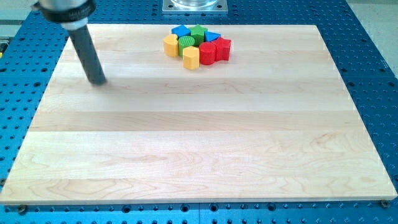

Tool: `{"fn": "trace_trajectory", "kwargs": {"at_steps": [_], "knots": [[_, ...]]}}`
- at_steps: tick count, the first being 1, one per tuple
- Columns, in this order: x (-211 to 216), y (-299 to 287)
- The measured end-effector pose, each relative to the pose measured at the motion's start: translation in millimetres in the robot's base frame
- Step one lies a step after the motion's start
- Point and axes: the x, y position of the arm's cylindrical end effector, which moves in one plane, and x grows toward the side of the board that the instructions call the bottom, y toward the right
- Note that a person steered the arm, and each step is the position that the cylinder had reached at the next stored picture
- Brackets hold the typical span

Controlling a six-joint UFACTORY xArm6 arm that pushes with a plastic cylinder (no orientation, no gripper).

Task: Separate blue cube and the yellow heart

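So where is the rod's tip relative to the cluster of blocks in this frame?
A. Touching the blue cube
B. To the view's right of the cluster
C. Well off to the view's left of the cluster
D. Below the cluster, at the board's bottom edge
C: my tip rests on bare board far to the view's left of the cluster, clear of the blue cube and the nearest yellow block.

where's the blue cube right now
The blue cube sits near the view's top centre, at the top-left of the block cluster, touching the green block and above the yellow block. My tip is far left.

No text, label, brand, number or sign is readable anywhere on the things in view.
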Motion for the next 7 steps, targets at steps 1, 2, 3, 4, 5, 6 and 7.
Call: {"fn": "trace_trajectory", "kwargs": {"at_steps": [1, 2, 3, 4, 5, 6, 7], "knots": [[-90, 43], [-151, 99], [-150, 130], [-133, 193], [-96, 195], [-80, 133], [-89, 122]]}}
